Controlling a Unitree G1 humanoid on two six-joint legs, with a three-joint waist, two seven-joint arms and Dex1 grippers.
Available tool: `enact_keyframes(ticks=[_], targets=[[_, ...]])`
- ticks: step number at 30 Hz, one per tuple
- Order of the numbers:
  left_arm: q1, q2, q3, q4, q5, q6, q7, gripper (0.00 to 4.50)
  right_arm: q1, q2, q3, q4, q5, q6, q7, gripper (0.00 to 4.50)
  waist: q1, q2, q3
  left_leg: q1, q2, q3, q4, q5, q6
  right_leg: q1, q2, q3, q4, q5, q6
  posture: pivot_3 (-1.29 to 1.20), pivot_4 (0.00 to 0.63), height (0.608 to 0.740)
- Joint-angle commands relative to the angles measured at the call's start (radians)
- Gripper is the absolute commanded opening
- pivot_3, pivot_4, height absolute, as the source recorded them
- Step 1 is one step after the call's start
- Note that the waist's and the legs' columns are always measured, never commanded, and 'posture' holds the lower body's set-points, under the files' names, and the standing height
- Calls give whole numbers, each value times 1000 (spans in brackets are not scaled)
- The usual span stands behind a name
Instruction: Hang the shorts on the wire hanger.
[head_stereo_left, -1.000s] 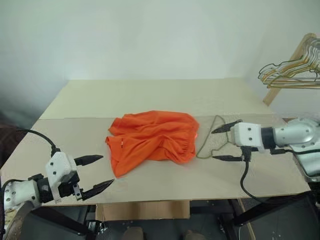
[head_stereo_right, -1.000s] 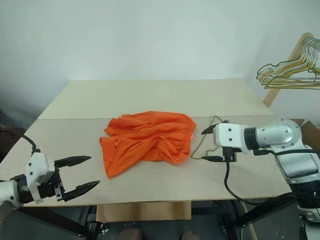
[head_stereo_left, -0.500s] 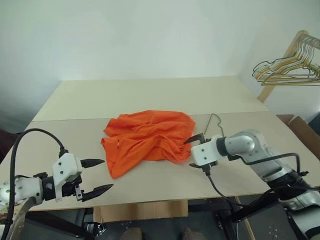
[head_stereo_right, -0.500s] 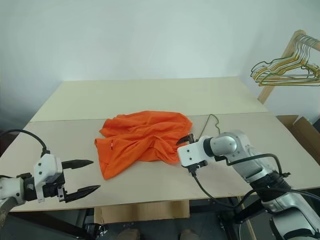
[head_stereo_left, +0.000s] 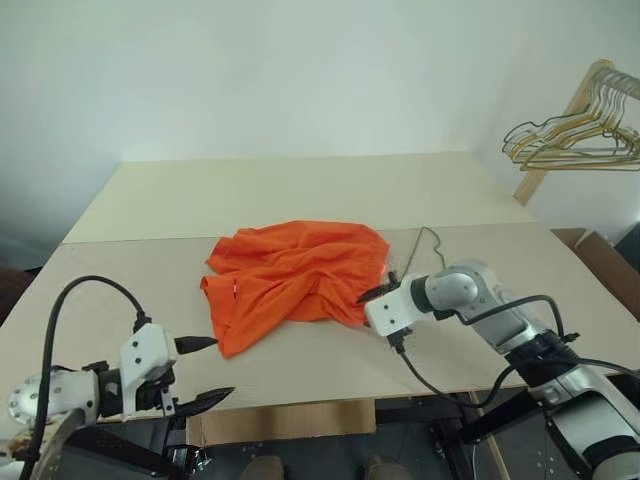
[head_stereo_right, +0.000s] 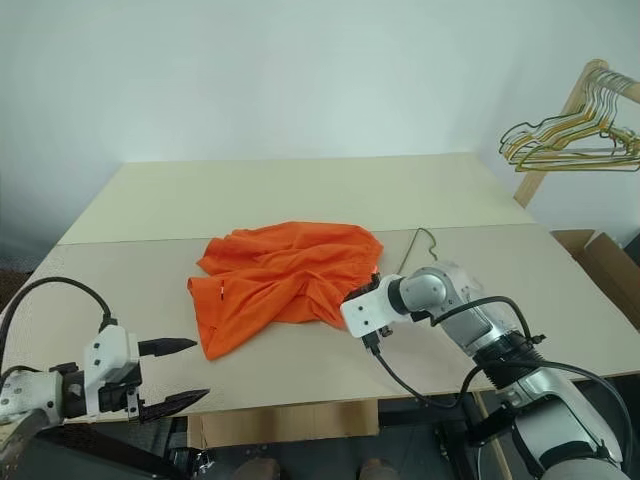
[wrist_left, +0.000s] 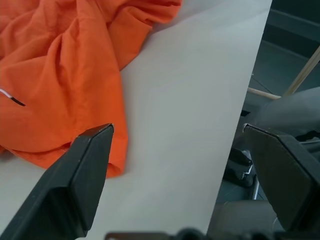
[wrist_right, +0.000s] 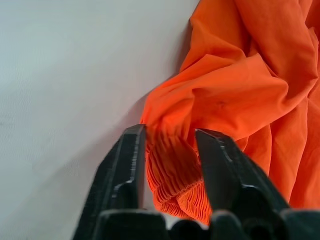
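Observation:
The bright orange shorts (head_stereo_left: 295, 275) lie crumpled in the middle of the table (head_stereo_left: 300, 190). My right gripper (head_stereo_left: 366, 296) is at their right edge, and in the right wrist view this gripper's fingers are still apart, on either side of the gathered waistband (wrist_right: 172, 165). The thin dark wire hanger (head_stereo_left: 417, 245) lies flat just right of the shorts, with part of it hidden behind my right hand. My left gripper (head_stereo_left: 222, 368) hangs open and empty near the table's front edge. It stands in front of the shorts' near left corner (wrist_left: 75, 100) and apart from it.
A bunch of gold and grey wire hangers (head_stereo_left: 570, 135) hangs on a wooden rack at the far right. A cardboard box (head_stereo_left: 600, 255) sits beyond the table's right side. My right arm's black cable (head_stereo_left: 430, 375) droops over the front edge.
My right gripper came left and down from beside the hanger to the shorts' right edge and narrowed around the waistband. My left gripper sank slightly and stayed open. The camera view shifted.

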Motion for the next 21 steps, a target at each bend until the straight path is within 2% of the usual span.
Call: enact_keyframes(ticks=[1,3,7,11,14,21], targets=[[-6,-8,-24,-31,35,-31,30,4500,-23,-3,-2,17,-33,-42,-14,723,2,0,0,0,0,0,0,0,0,0,0,0,0,0,0,137,0,740],[-17,-18,-41,-21,59,-41,50,4500,-19,-5,-7,19,-37,-50,-13,46,2,0,0,0,0,0,0,0,0,1,0,0,0,0,0,134,0,740],[-61,-36,-87,10,131,-71,107,4500,-5,-7,-20,-1,-20,-40,1,46,3,0,0,1,0,0,0,0,0,1,0,0,0,0,0,128,0,740],[-158,-75,-158,75,259,-136,208,4500,13,-2,-35,-29,-11,-6,-4,46,5,0,0,2,0,0,0,0,0,2,0,0,0,0,0,125,0,740],[-206,-80,-196,112,299,-162,219,4500,20,3,-39,-42,-16,13,-10,46,5,0,0,2,0,-1,0,0,0,3,0,0,0,0,0,116,0,740],[-296,-86,-274,174,288,0,207,4500,33,13,-35,-65,-27,39,-27,46,0,0,0,2,0,0,0,0,0,2,0,0,0,0,0,99,0,740]])
